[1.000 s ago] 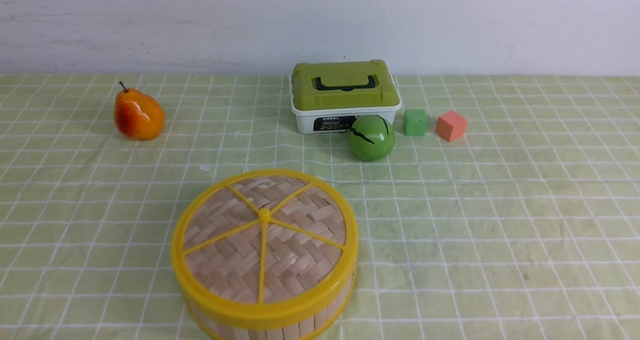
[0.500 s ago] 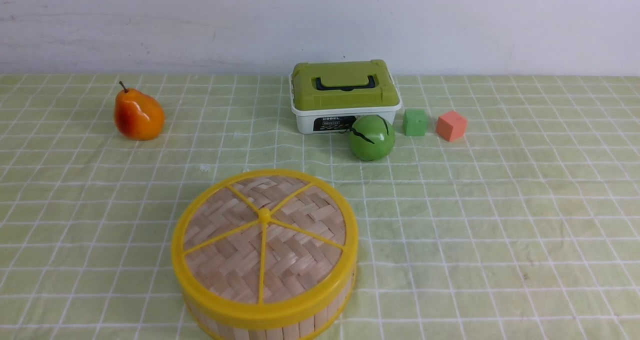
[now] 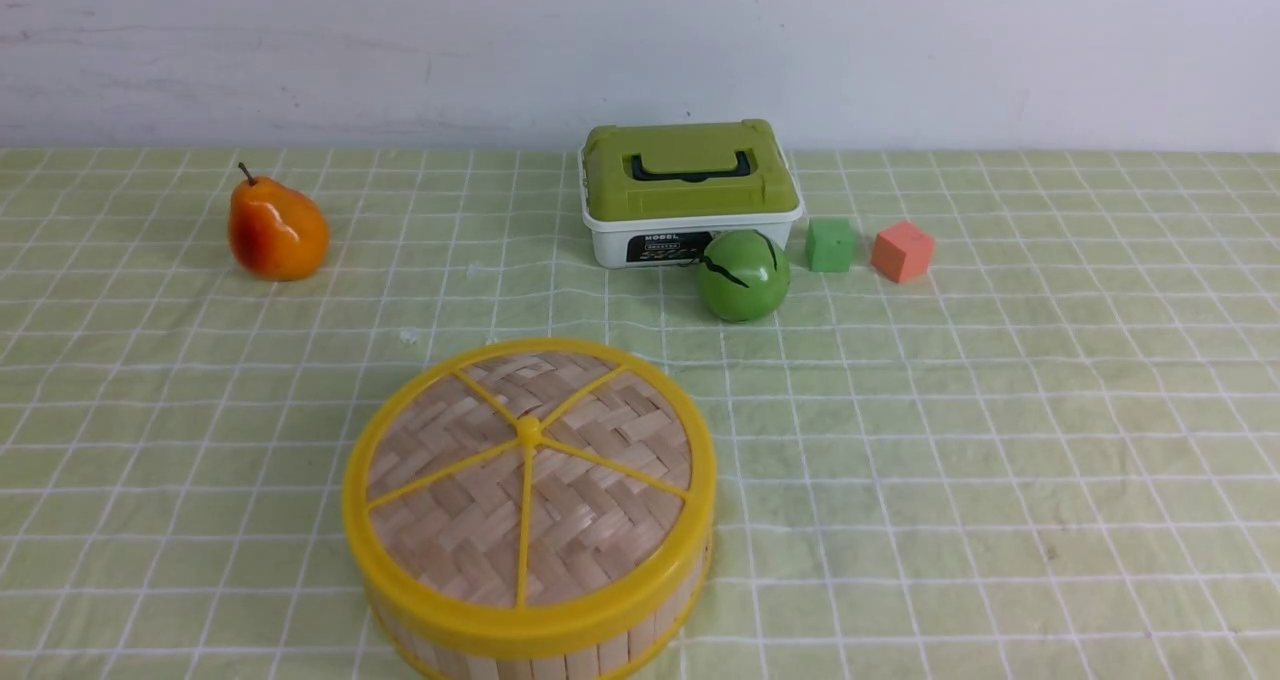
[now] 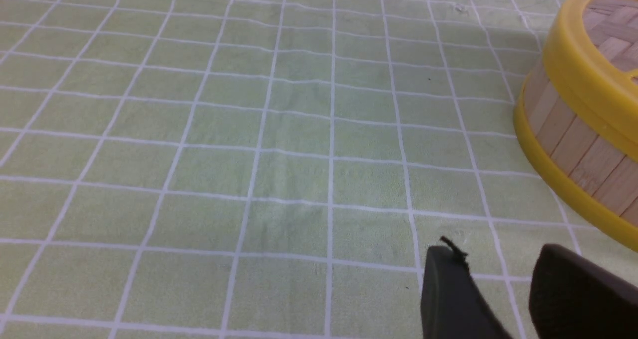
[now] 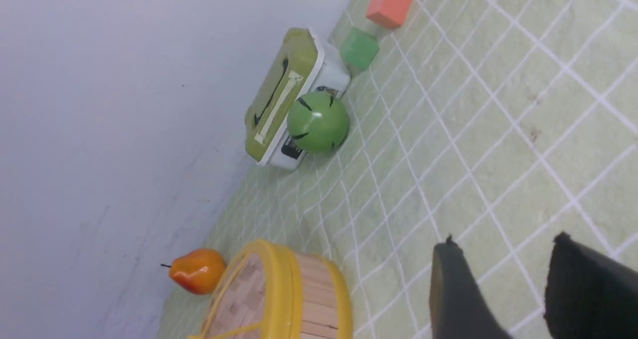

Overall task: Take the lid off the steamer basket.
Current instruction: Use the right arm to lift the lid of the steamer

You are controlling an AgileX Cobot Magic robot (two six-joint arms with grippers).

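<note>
Plainly, the lid (image 3: 528,470) sits closed on the steamer basket (image 3: 610,648), low and a little left of centre in the front view, on the green checked bench (image 3: 1000,460). Nothing else is close to it.

It looks light and stiff: woven bamboo held in a thick yellow plastic rim, with thin spokes running to a small centre knob. I would expect the bamboo weave to give some friction, while the smooth plastic is likely slippery. The spokes seem too thin to pull on and the knob offers little to pinch. The rim is probably the best place to take hold, one finger over the top edge and one against its outer face, followed by a straight lift. The basket also looks light, so it may come up with the lid if the fit is snug.

The left end effector (image 4: 498,252) has its two dark fingers (image 4: 448,299) spread apart with only cloth between them; it holds nothing and sits near the basket's side wall without touching it. The right end effector (image 5: 506,242) is likewise spread and holding nothing, over bare cloth, apart from the basket.
</note>
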